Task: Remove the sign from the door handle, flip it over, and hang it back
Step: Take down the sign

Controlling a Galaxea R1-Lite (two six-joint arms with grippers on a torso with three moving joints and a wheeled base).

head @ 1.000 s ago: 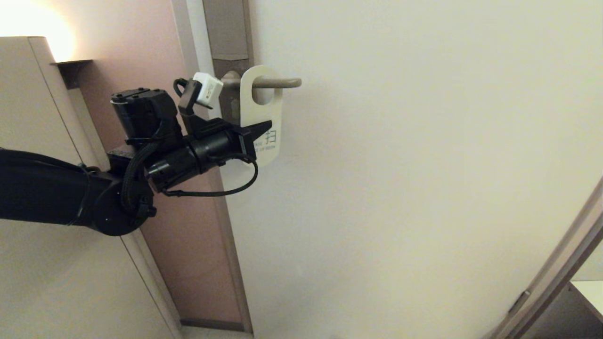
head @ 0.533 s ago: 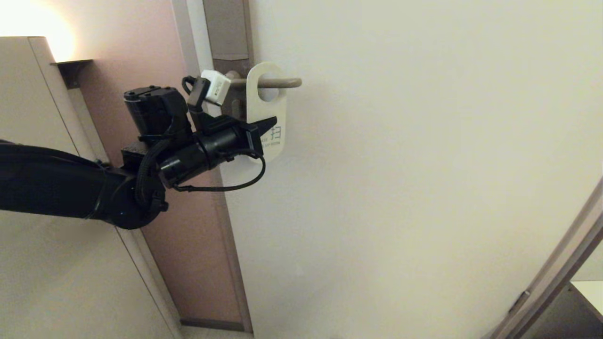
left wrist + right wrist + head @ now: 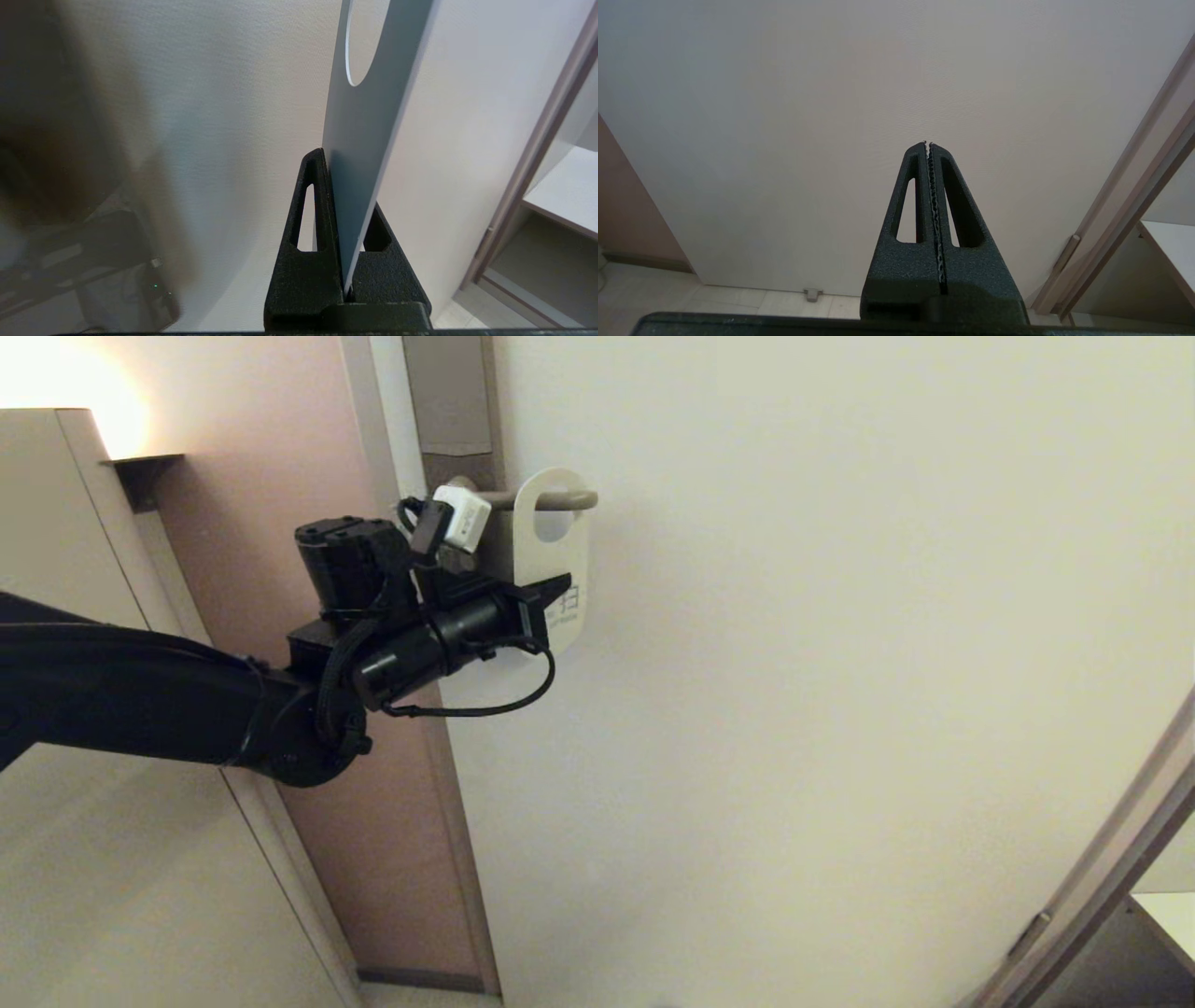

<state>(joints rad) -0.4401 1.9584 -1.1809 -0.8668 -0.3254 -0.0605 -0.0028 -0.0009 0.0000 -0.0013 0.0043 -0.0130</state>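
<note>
Cream door panel (image 3: 794,709) fills the background. On it the sign (image 3: 558,555) hangs white side out, its hole apparently around the tip of the door handle (image 3: 546,500). At the sign's seven o'clock the left gripper (image 3: 553,595) pinches its lower edge. Right gripper (image 3: 928,144), fingers pressed together and holding nothing, points at the door low down.

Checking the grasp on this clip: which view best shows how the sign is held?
The left wrist view: the left pincer is shut on the sign, edge-on. The head view shows the sign's white face at the door handle. The right wrist view misses it.
</note>
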